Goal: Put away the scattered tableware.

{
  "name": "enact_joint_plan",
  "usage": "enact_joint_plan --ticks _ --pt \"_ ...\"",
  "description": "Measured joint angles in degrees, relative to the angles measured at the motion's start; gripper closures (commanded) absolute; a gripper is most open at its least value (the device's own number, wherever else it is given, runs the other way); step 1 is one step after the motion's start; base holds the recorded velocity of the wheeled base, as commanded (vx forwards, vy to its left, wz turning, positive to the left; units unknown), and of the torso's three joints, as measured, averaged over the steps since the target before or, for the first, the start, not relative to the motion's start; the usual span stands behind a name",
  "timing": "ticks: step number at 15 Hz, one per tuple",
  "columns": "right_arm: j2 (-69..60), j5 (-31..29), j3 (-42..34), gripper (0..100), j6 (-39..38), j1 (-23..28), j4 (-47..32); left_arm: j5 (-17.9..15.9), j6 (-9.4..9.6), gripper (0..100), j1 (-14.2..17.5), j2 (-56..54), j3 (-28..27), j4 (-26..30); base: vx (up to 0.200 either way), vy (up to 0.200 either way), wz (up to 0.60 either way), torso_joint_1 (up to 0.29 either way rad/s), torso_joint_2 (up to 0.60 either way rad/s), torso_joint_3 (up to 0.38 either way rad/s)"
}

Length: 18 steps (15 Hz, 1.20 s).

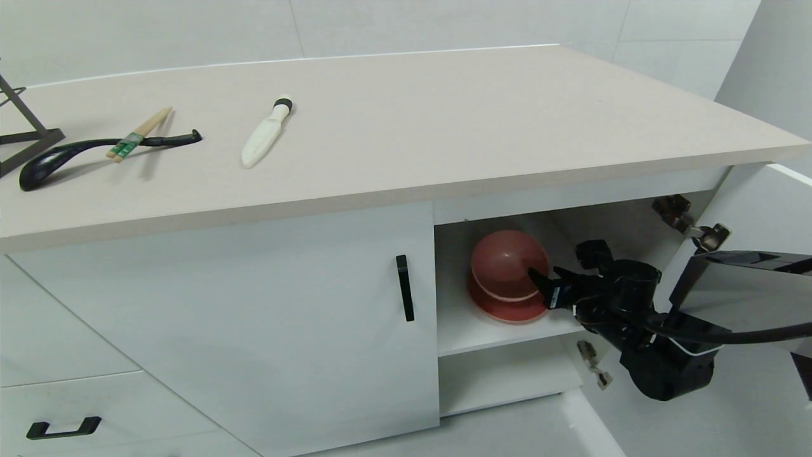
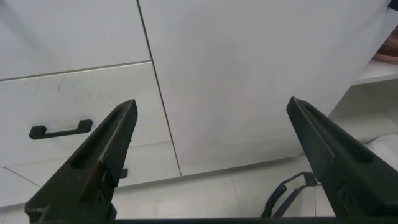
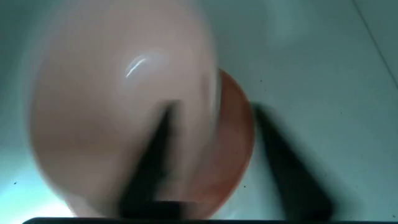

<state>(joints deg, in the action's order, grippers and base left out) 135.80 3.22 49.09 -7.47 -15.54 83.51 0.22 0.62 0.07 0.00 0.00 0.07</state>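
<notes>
A red bowl (image 1: 504, 260) leans tilted on a red plate (image 1: 501, 308) on the shelf of the open cabinet. My right gripper (image 1: 542, 285) reaches into the cabinet at the bowl's near rim. In the right wrist view the bowl (image 3: 112, 106) faces the camera over the plate (image 3: 239, 124); the right gripper (image 3: 214, 155) straddles the rim, one finger inside, one outside, held apart. On the countertop lie a black ladle (image 1: 57, 158), wooden chopsticks (image 1: 139, 133) and a white knife (image 1: 263, 136). My left gripper (image 2: 211, 112) hangs open, low in front of the cabinet.
The closed left cabinet door has a black handle (image 1: 405, 287). The right door (image 1: 761, 209) stands swung open beside my right arm. A drawer handle (image 1: 62, 428) sits low at the left. A dark metal rack (image 1: 25, 127) stands at the counter's far left.
</notes>
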Motion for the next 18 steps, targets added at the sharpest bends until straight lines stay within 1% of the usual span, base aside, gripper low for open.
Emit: enact_joint_plan --ticks 3,5,8,10,14,18 --pt "-0.2 0.0 0.0 0 0.0 0.0 0.8 0.0 0.00 0 0.0 0.0 0.0 0.0 0.000 0.000 0.00 0.000 0.00 0.000" --pt "-1.1 0.0 -0.2 0 0.1 -0.4 2.4 0.0 -0.41 0 0.0 0.0 0.0 0.0 0.000 0.000 0.00 0.000 0.00 0.000" --pt "-5.2 0.1 -4.4 0 2.4 -1.3 4.6 0.0 -0.60 0 0.0 0.0 0.0 0.0 0.000 0.000 0.00 0.000 0.00 0.000" --pt "-8.1 0.2 -9.5 0 3.4 -2.3 6.0 0.0 -0.62 0 0.0 0.0 0.0 0.0 0.000 0.000 0.00 0.000 0.00 0.000" --pt "-15.3 0.5 -21.3 0 5.7 -4.1 6.4 0.0 -0.49 0 0.0 0.0 0.0 0.0 0.000 0.000 0.00 0.000 0.00 0.000" --pt "-26.3 0.5 -33.0 0 8.8 -6.0 6.4 1.0 0.00 0 0.0 0.0 0.0 0.0 0.000 0.000 0.00 0.000 0.00 0.000"
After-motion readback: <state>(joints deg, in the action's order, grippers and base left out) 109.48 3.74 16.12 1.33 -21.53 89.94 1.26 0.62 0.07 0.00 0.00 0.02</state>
